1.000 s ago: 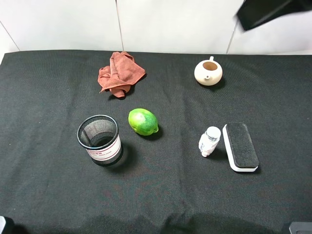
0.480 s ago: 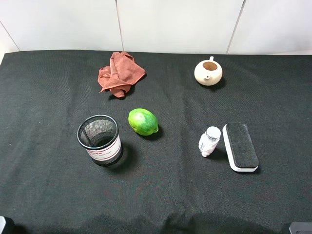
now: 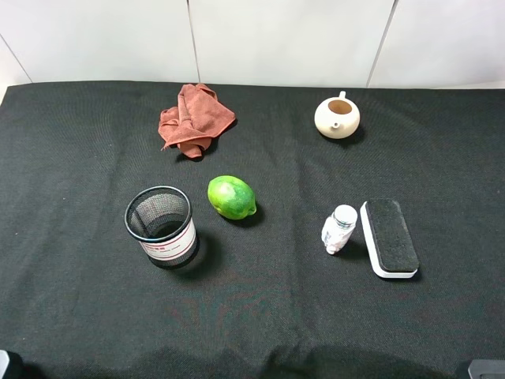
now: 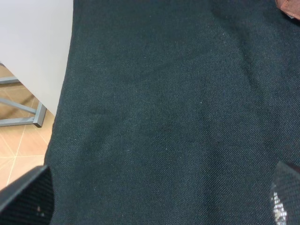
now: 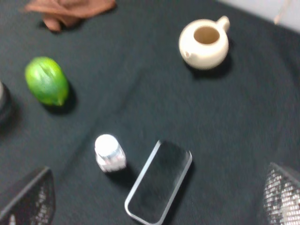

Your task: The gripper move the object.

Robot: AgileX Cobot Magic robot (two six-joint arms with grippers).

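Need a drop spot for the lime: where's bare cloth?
Bare cloth: the near strip below the mesh cup and eraser, and between the lime and teapot. Crowded: bottle beside the eraser, and cup beside the lime.

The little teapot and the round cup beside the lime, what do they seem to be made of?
The teapot looks like unglazed clay or ceramic: cream, matte, without shine. The cup looks like black metal mesh, since the cloth shows through its wall; a white label band wraps its lower part. The lime is glossy.

My table (image 3: 71, 316) wears a black woven cloth. Behind it stands a white panelled wall (image 3: 284, 39) with thin seams. Beside the table's edge I see tan floor tiles (image 4: 18, 150).
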